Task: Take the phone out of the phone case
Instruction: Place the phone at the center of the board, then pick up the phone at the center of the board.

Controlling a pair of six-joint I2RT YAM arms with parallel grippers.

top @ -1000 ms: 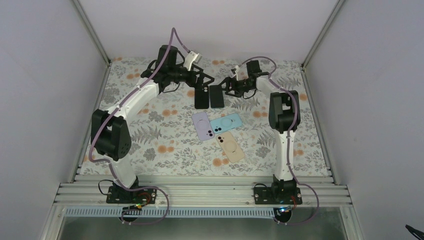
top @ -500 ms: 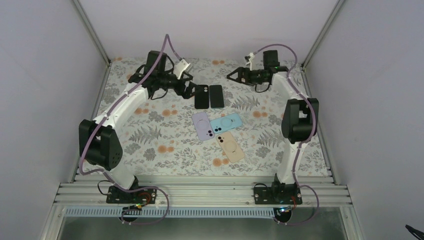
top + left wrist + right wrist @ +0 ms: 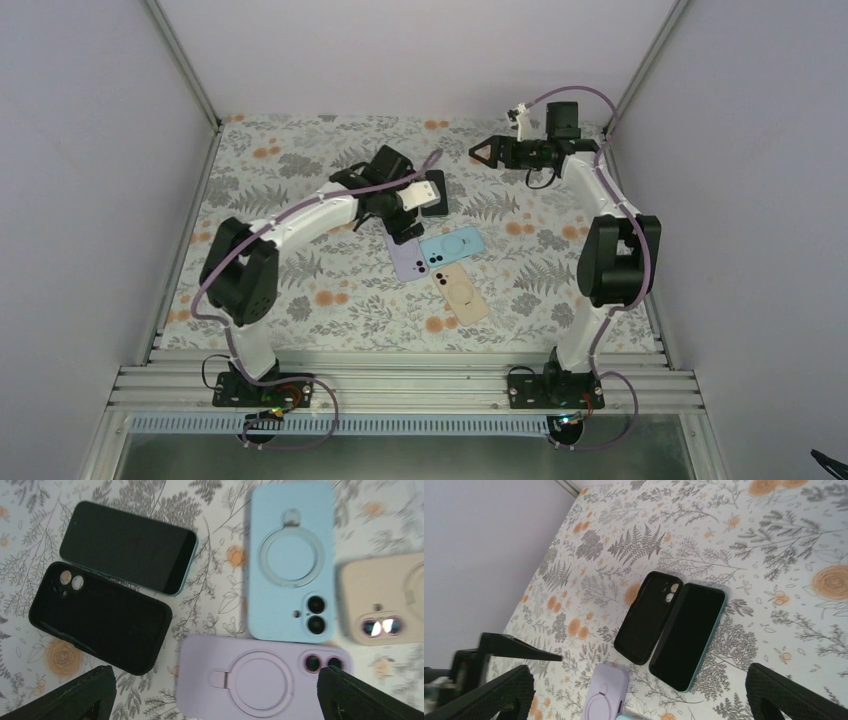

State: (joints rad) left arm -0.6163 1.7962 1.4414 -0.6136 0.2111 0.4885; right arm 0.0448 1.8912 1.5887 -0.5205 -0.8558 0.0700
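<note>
A bare black phone with a teal edge (image 3: 127, 547) lies face up on the floral table, with an empty black case (image 3: 100, 617) beside it. Both also show in the right wrist view, the phone (image 3: 688, 635) to the right of the case (image 3: 648, 616). My left gripper (image 3: 215, 700) is open and empty, hovering above a lilac cased phone (image 3: 260, 677) with its fingers (image 3: 70, 695) apart. In the top view the left gripper (image 3: 403, 222) hides the black case. My right gripper (image 3: 483, 152) is open and empty, held well behind and to the right of the phones.
A light blue cased phone (image 3: 292, 562) and a beige cased phone (image 3: 385, 597) lie next to the lilac one; in the top view they sit mid-table (image 3: 452, 246), (image 3: 461, 292). Grey walls and metal posts close in the table's sides and back.
My left arm has swung from the back left to over the phones in the middle. My right arm has drawn a little further back to the right. The phones and case have not moved.
</note>
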